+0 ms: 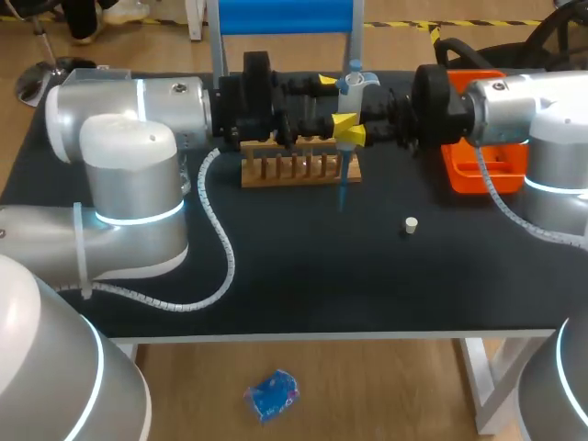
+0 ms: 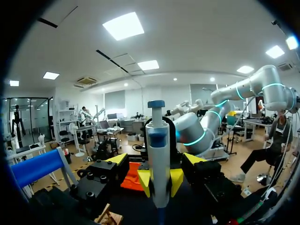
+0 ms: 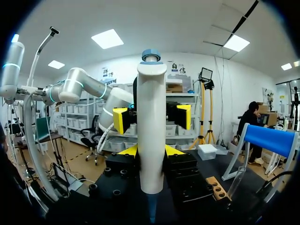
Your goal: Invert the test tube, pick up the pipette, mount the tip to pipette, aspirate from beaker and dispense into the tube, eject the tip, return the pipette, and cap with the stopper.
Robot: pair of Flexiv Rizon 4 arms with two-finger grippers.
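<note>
White, cylindrical and blue-topped, the pipette is held upright near the wooden rack, pinched by the right pincer. It is flanked by the spread left pincer. A small white stopper is seen on the black tabletop; an orange tray is partly hidden by the right arm.

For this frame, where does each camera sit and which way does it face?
Head view: above and behind, looking down on the table; left arm and right arm enter from the sides.
Left wrist view: on the left arm, facing the right arm; open left fingers flank the pipette.
Right wrist view: on the right arm, facing the left arm; right fingers clamp the pipette.
Shared: both wrist views show the pipette from opposite sides.
</note>
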